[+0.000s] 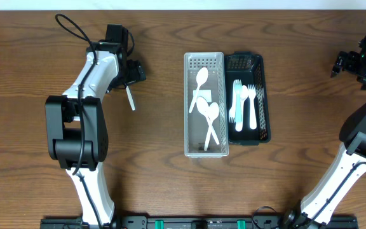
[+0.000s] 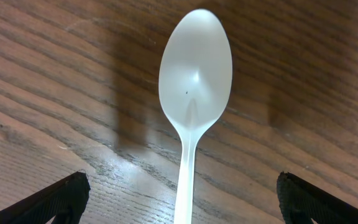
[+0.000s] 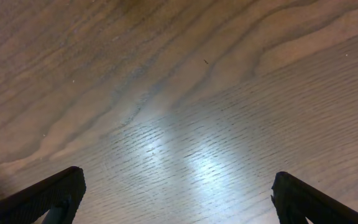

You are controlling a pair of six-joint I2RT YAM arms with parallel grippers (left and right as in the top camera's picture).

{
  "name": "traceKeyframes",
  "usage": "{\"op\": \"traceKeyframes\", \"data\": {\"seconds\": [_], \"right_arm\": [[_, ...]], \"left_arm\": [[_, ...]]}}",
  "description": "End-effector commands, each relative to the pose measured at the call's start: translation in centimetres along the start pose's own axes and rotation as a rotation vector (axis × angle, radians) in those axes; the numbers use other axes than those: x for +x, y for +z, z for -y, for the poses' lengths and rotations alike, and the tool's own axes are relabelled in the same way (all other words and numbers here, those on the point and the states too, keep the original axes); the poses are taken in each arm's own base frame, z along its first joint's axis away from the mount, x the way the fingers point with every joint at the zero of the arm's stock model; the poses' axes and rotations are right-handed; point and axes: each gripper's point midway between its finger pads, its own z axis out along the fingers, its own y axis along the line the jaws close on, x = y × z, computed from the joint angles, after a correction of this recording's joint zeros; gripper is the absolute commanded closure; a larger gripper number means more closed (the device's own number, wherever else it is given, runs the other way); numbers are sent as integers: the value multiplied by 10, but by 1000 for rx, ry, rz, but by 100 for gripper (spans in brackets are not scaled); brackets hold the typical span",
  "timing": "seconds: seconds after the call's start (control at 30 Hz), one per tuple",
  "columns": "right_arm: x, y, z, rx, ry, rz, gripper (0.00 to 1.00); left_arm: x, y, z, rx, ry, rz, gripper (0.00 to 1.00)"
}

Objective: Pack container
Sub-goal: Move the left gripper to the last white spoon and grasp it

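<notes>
Wood table (image 1: pixel 157 178), two trays side by side at centre.
Clear tray (image 1: pixel 187 108) holds spoons (image 1: pixel 203 111); black basket (image 1: pixel 264 95) holds forks (image 1: pixel 243 105). Left gripper (image 2: pixel 182 186) spread wide, loose white spoon (image 2: pixel 195 74) lying between on the wood. Right gripper (image 3: pixel 178 186) spread over wood.

The left end effector (image 2: pixel 179 198) and right end effector (image 3: pixel 178 194) gape.

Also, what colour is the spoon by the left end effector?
The spoon is white; clearest in left wrist view.
</notes>
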Motion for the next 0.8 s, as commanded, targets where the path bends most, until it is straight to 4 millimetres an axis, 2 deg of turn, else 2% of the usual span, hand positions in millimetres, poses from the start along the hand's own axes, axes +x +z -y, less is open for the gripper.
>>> {"op": "traceKeyframes", "data": {"seconds": [0.0, 0.5, 0.77], "right_arm": [[-1, -4, 1, 2, -2, 10, 1], [-1, -4, 1, 1, -2, 10, 1], [-1, -4, 1, 1, -2, 10, 1]], "left_arm": [[10, 16, -4, -22, -5, -47, 2], [9, 25, -2, -21, 1, -45, 2], [7, 26, -8, -24, -13, -45, 2]]}}
